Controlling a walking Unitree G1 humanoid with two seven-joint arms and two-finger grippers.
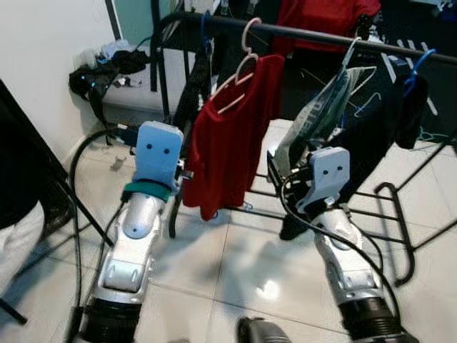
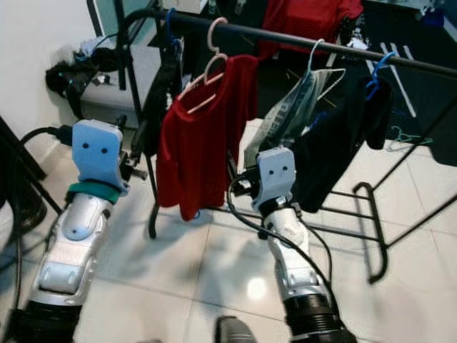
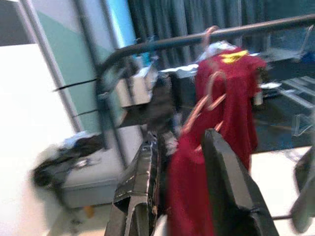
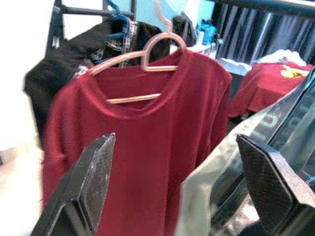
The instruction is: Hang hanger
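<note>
A red shirt (image 1: pixel 228 143) hangs on a pink hanger (image 1: pixel 241 70), whose hook is over the black rail (image 1: pixel 307 33) of a clothes rack. My left gripper (image 3: pixel 181 189) is open, just left of the shirt's lower half, with red cloth showing between its fingers (image 3: pixel 138 187). My right gripper (image 4: pixel 177 189) is open wide to the right of the shirt, facing its front and the hanger (image 4: pixel 142 59). Its wrist sits under a grey-green garment (image 1: pixel 321 107). Neither gripper holds anything.
More clothes hang on the rail: a black garment (image 1: pixel 196 86) at the left end and a black one on a blue hanger (image 1: pixel 403 100) at the right. The rack's base bars (image 1: pixel 400 236) lie on the tiled floor. A black cable (image 1: pixel 77 186) loops at the left.
</note>
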